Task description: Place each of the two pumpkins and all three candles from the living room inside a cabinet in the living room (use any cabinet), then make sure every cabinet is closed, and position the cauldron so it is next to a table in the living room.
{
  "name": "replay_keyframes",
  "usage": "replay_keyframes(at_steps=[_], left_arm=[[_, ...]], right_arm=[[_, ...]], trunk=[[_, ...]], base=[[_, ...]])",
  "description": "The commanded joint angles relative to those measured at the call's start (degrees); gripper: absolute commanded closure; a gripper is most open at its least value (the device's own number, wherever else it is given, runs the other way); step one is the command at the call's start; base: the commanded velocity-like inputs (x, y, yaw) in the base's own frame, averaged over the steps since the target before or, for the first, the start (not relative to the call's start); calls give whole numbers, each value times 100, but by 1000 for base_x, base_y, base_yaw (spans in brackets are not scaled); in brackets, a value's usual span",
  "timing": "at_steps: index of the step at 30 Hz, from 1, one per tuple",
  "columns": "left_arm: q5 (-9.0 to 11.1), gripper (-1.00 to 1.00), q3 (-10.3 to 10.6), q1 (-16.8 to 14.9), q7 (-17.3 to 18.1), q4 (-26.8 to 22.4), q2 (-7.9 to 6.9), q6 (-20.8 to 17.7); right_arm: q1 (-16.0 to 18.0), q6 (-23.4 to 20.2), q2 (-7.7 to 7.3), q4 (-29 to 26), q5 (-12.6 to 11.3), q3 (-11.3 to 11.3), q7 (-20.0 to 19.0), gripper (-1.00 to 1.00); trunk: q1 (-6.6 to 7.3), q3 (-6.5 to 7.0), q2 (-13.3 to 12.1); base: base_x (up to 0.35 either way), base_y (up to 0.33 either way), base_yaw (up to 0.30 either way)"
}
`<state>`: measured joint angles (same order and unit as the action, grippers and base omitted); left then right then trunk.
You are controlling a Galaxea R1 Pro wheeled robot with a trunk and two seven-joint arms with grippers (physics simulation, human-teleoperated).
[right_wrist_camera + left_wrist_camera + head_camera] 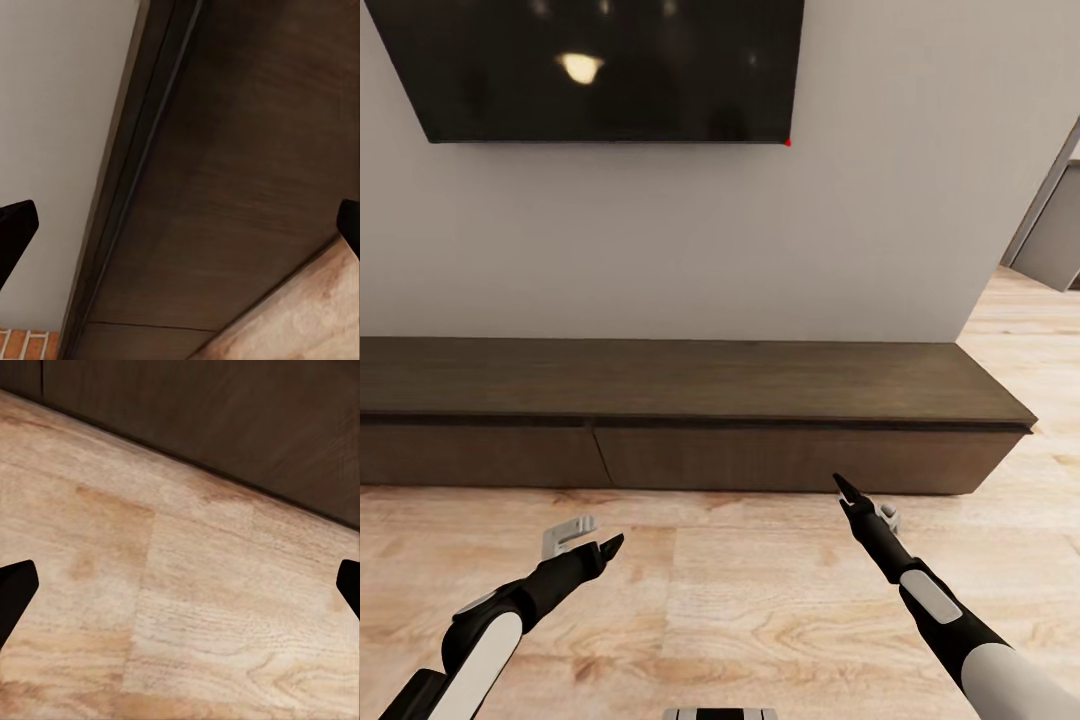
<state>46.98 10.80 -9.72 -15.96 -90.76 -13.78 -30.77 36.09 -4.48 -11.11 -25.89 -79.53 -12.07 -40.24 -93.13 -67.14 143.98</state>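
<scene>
Both pincers show in head view, low over the floor (720,590). Left gripper (610,547) sits at lower left, dark tip pointing up-right toward the cabinet (690,410); right gripper (845,490) at lower right, tip pointing up-left, just short of the cabinet's front. From this angle each looks like one dark point, so can't tell jaw spread here. Cabinet runs long and low ahead of both pincers, dark brown, plain fronts flush w/ a seam between two of them just beyond the left gripper; all fronts look closed. TV (600,65) hangs on the grey wall (880,220) above, well beyond both tips. Doorway opening far off past the right gripper's outer side.

Left wrist view: left gripper (180,592) released, its two black fingertips (15,592) at opposite edges, wide apart, nothing between them but plank floor (172,615). Cabinet's dark front (225,427) lies just ahead of the tips, meeting the floor along a slanted line.

Right wrist view: right gripper (180,232) also released, fingertips (15,236) wide apart at both edges, holding nothing. Between and ahead of them: cabinet front (225,195) w/ its top edge, grey wall (60,97) beyond, bit of red brick (26,345) at one corner, floor wedge (300,322) at another.
</scene>
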Motion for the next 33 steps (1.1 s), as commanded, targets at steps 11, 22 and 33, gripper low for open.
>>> replay_keyframes(at_steps=[11, 22, 33], left_arm=[[32, -100, 18, -4, -62, 14, -2, 1], [31, -100, 24, -4, -66, 14, 0, -5], [56, -100, 32, -4, -65, -37, 22, -15]], right_arm=[[4, 3, -5, 5, -62, -24, -25, -100], [4, 165, 16, 5, -61, 0, 22, -100], [4, 494, 69, -21, -259, 497, 1312, -100]], trunk=[[0, -5, 2], [0, -5, 2], [0, -5, 2]], base=[[11, 0, 0], [99, 0, 0], [7, 0, 0]])
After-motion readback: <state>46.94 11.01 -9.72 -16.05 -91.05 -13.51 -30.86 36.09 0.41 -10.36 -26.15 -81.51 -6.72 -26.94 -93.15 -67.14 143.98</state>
